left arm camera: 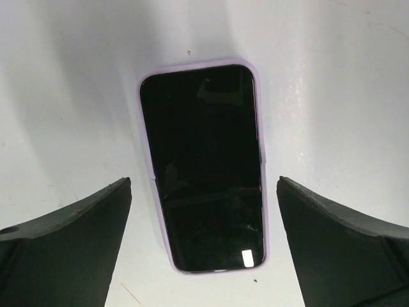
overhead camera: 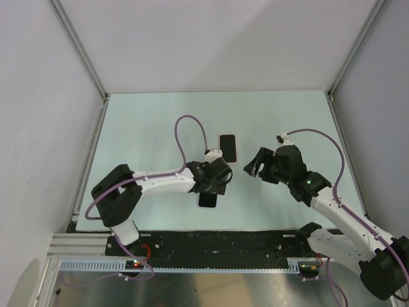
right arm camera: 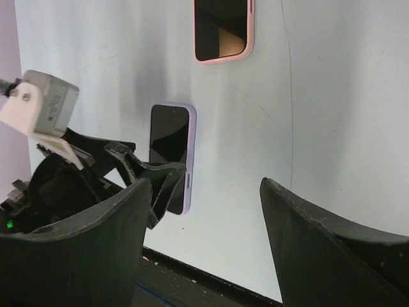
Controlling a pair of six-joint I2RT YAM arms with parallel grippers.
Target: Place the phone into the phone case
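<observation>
A phone with a black screen (left arm camera: 203, 169) lies flat on the table inside a lilac case (left arm camera: 261, 128). My left gripper (left arm camera: 204, 182) is open and hovers above the phone's near end, one finger on each side, touching nothing. In the top view the phone (overhead camera: 206, 200) shows partly under the left gripper (overhead camera: 217, 176). It also shows in the right wrist view (right arm camera: 171, 150). My right gripper (overhead camera: 254, 167) is open and empty, held off the table to the right of the phone; in the right wrist view (right arm camera: 204, 185) its fingers frame bare table.
A second dark slab with a pink rim (overhead camera: 228, 148) lies flat just beyond the left gripper, also in the right wrist view (right arm camera: 222, 29); I cannot tell whether it is a phone or an empty case. The table's dark front edge (right arm camera: 211, 281) is near.
</observation>
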